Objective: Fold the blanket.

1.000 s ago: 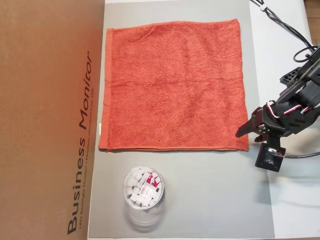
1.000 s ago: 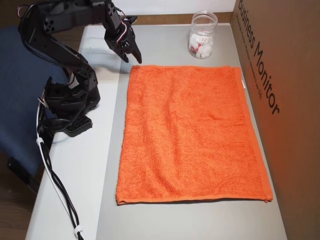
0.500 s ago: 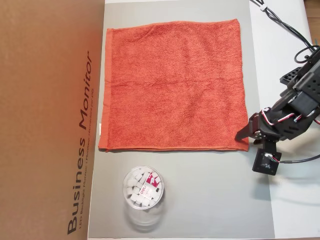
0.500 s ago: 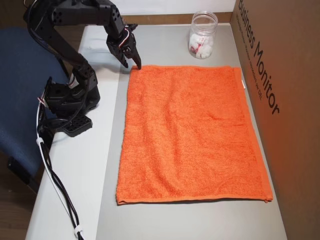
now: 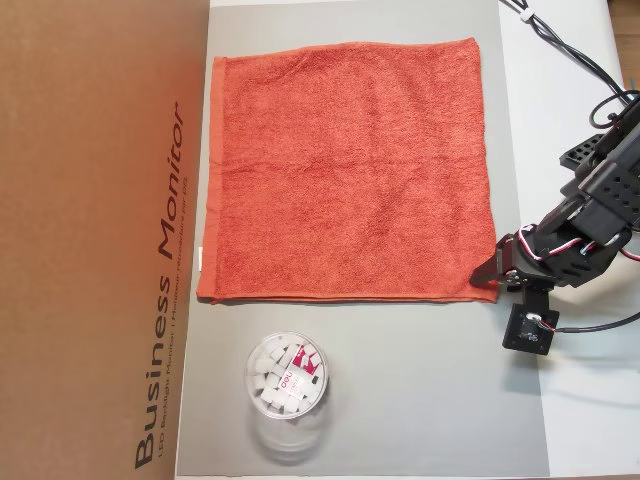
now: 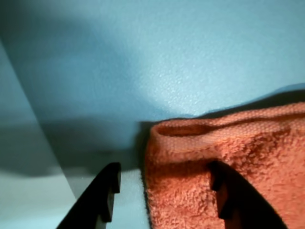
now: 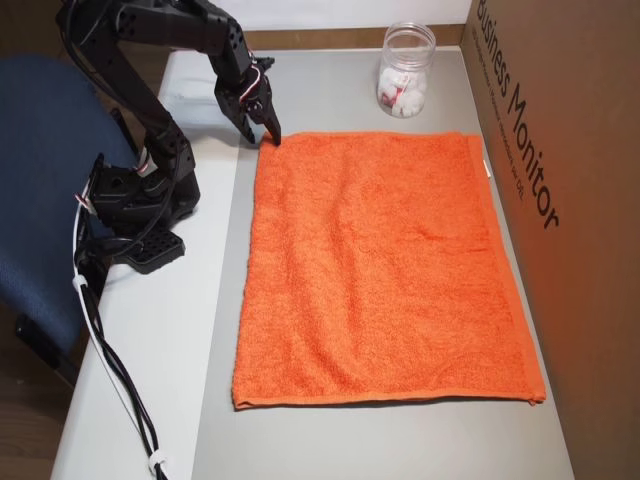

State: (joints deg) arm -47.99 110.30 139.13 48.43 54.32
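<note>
Uncapped cup (image 5: 287,381) of white pieces (image 5: 272,380).

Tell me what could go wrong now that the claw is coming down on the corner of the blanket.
The claw is open at the blanket corner: one finger is over the cloth, the other over the grey mat. If it closes shallow, it may catch only the hem and slip. Pressing low could snag the mat. Dragging the corner sideways might sweep toward the clear plastic cup.

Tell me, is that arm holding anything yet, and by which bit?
Nothing is held. The gripper is open, its jaws straddling the corner of the towel, one on the cloth, one beside it.
</note>
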